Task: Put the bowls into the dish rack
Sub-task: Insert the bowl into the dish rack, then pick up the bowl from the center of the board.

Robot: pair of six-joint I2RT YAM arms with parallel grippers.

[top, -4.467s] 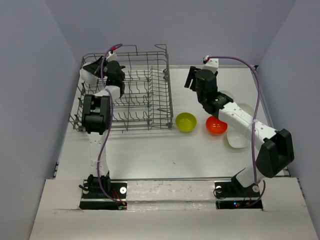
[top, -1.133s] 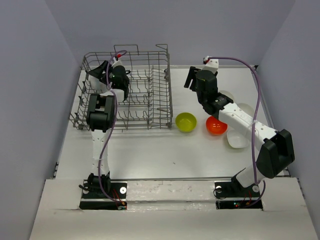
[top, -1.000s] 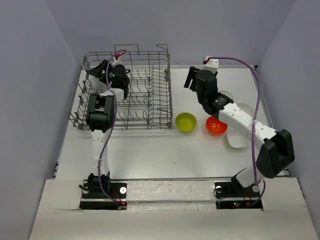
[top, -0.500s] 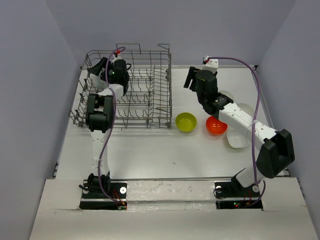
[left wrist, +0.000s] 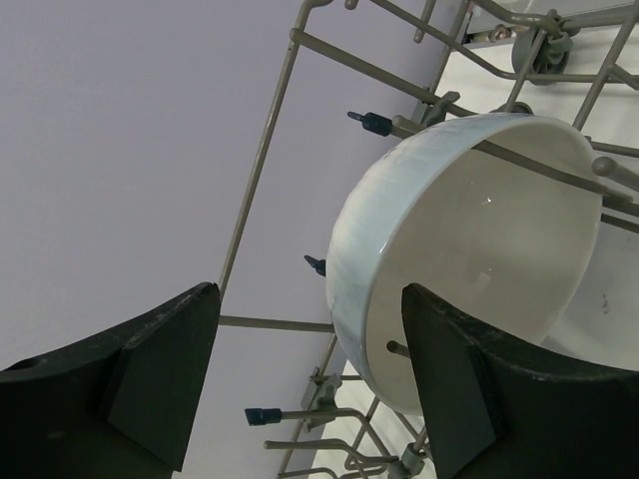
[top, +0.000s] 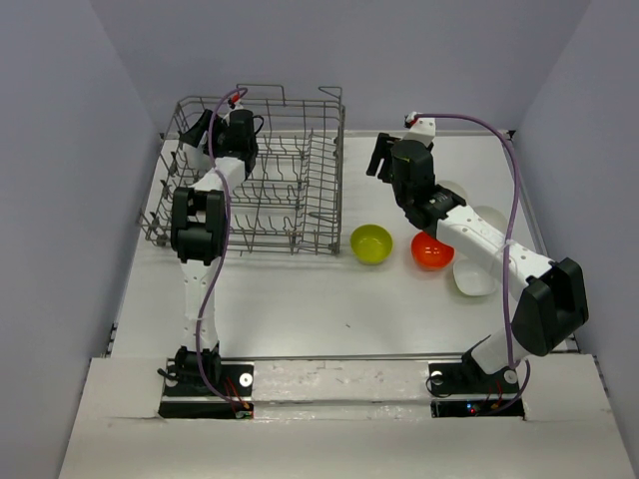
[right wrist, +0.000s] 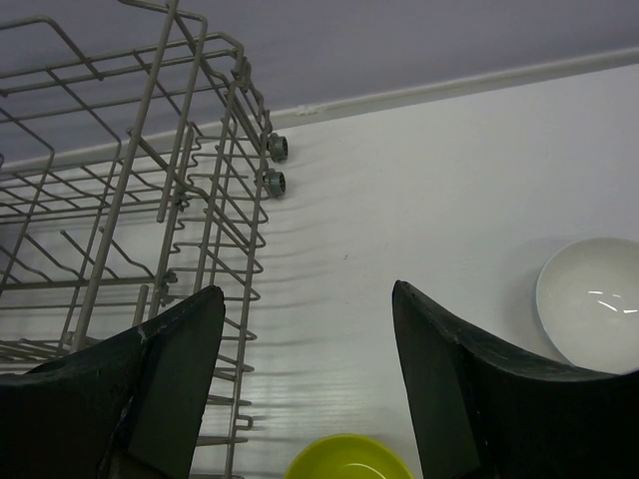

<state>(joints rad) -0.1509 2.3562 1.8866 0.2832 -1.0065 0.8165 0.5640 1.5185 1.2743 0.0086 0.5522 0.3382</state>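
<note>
Bowls: one white bowl (left wrist: 469, 249) stands on edge among the tines at the 10 o'clock corner of the dish rack (top: 290, 200), with a wire crossing its open face. Left gripper (left wrist: 308, 299) is spread wide just short of it and holds nothing. One finger (left wrist: 449, 399) overlaps the bowl's lower rim in the left wrist view, so contact cannot be ruled out. Right gripper (right wrist: 307, 289) is likewise wide open and empty, above the worktop (top: 329, 309) at the rack's 3 o'clock side. Yellow-green bowl (top: 370, 242) and red bowl (top: 431, 249) lie at the rack's 4 o'clock, not yet loaded.

Risks, as judged:
- On withdrawal, a finger may catch the bowl's rim and tip it off the tines.
- A finger may hook a wire and drag or tilt the light rack, unseating the bowl.
- Both loose bowls lie close together; a wide-open approach to one may knock the other.
</note>
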